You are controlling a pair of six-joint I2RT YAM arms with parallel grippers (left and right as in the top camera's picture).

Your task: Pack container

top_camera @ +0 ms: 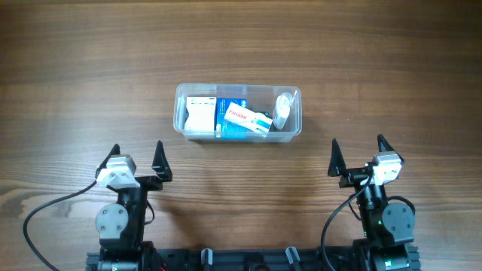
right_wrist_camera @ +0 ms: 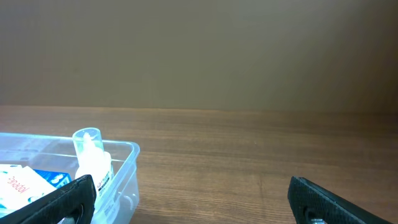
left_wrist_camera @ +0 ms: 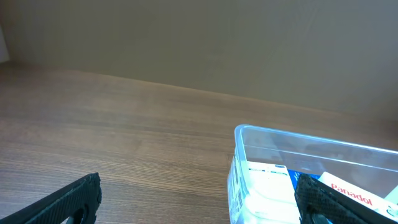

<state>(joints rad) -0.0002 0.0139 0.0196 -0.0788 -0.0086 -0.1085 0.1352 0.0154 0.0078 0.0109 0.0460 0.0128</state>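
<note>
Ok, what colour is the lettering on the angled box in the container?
Red, on the box; clearest in the left wrist view.

brown wood-grain table (top_camera: 241, 45), grain running left to right; plain beige wall (left_wrist_camera: 199, 37) behind far edge.

Table (top_camera: 68, 53): dark brown wood-grain top, grain running lengthwise, evenly lit. Wall (right_wrist_camera: 199, 50): plain dull beige, rising directly behind the table's far edge.

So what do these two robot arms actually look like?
Both the left arm and right arm are mostly black, with round joint housings, a white block at the wrist and two pointed black jaws. A black cable loops from each wrist.
</note>
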